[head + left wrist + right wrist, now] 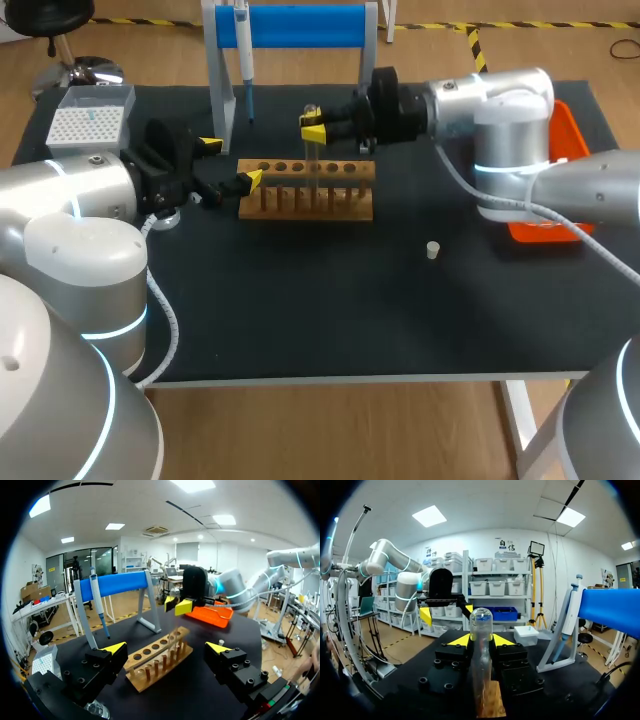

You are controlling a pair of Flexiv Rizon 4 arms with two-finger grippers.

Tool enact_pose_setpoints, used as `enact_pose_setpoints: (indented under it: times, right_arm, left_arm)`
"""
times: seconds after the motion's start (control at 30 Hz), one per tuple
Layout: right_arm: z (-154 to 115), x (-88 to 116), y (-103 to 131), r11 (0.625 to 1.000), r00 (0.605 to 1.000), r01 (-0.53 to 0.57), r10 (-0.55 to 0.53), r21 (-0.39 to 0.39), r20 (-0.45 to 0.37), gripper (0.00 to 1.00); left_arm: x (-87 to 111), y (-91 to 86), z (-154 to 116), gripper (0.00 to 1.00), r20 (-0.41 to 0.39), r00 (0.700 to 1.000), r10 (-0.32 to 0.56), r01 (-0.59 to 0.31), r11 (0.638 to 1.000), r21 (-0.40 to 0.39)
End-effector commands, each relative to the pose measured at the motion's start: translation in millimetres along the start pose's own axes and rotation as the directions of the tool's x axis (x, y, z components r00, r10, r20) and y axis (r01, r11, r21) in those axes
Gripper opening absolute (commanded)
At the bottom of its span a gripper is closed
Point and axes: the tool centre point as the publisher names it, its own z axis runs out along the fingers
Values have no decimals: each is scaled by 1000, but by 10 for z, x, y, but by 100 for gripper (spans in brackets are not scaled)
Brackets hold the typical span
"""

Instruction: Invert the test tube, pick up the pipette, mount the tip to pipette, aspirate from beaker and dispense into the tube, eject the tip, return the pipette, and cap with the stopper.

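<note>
1. A black bench [330,320] carries everything.
2. The left arm [70,200] comes in at the near left. Its claw [230,163] is open, fingers wide apart and holding nothing, just beside the rack's left end.
3. The right arm [500,120] reaches in from the right, past the middle. Its claw [313,126] is closed on the tube, one yellow tip on each side, above the rack.
4. A stand [300,25] with a blue crossbar is at the far middle, behind the rack.
5. A wooden rack [305,190] with a row of holes lies in the middle of the bench.
6. An orange tray [565,130] sits at the right edge, partly hidden by the right arm.
7. A tip box [88,120] is at the far left.
8. The pipette [243,50] hangs from the stand's left end, tip down.
9. The clear tube [313,150] is upright, its rounded end up and its lower part reaching down to the rack.
10. A small white stopper [432,250] lies on the bench, right of the rack and nearer, well apart from it.
</note>
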Motion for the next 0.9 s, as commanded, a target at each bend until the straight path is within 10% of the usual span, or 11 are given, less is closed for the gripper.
enact_pose_setpoints:
  times: [0.03,0.9]
  right_arm:
    - [-29,32,65,1000,1000,0,0,8,3,0]
    - [-80,140,434,1000,1000,1,-1,1,3,0]
  left_arm:
    - [2,16,12,100,1,1000,0,0,1000,6]
    - [2,16,12,100,1,1000,0,0,1000,6]
